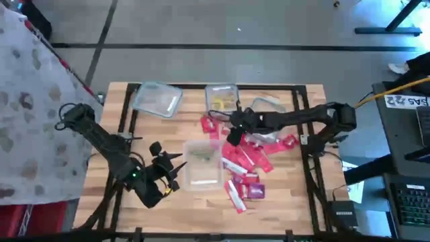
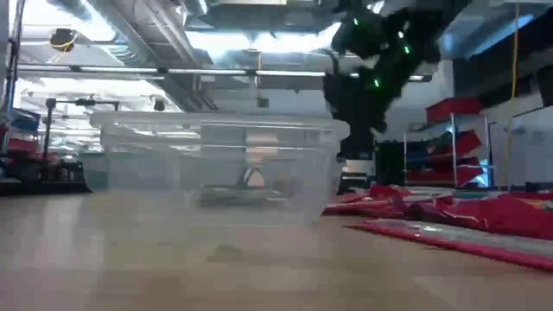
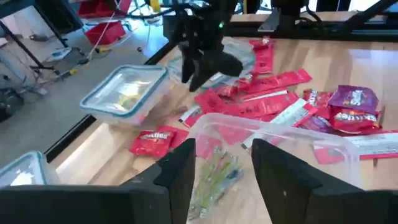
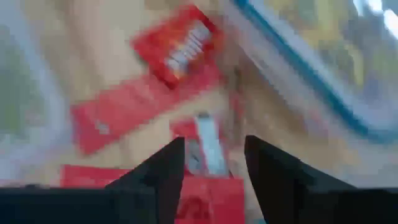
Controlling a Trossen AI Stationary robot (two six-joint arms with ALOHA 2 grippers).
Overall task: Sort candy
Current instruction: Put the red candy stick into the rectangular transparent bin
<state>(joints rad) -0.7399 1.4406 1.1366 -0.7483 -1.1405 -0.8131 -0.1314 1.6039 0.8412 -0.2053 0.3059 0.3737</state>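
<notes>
1. Desk [image 1: 282, 202] – pale wooden top with a dark frame, seen whole from above.
2. Candy [image 1: 250, 161] – a loose heap of flat red packets spread over the desk's middle and right part, from beside the rear tubs down toward the front edge. In the left wrist view the same heap [image 3: 261, 102] lies beyond the middle tub.
3. Purple packets [image 1: 255, 191] – a few at the front end of the heap, touching red ones; also clear in the left wrist view [image 3: 354, 109].
4. Lone red packet [image 3: 153, 140] – lies on the desk apart from the heap, just beside the yellow-filled tub.
5. Middle tub [image 1: 203, 165] – clear plastic, centre of the desk, left of the heap; a few pale greenish sweets inside [image 3: 214, 174].
6. Rear tub [image 1: 222, 99] – clear, at the back of the desk, holding yellow pieces.
7. Empty-looking tub [image 1: 156, 98] – clear, back left.
8. Left gripper [image 1: 176, 171] – high over the front left of the desk, pointing at the middle tub; jaws stand moderately apart with nothing between them.
9. Right gripper [image 1: 232, 138] – over the rear end of the heap, near the rear tub; jaws parted above red packets [image 4: 180, 50], gripping nothing.
</notes>
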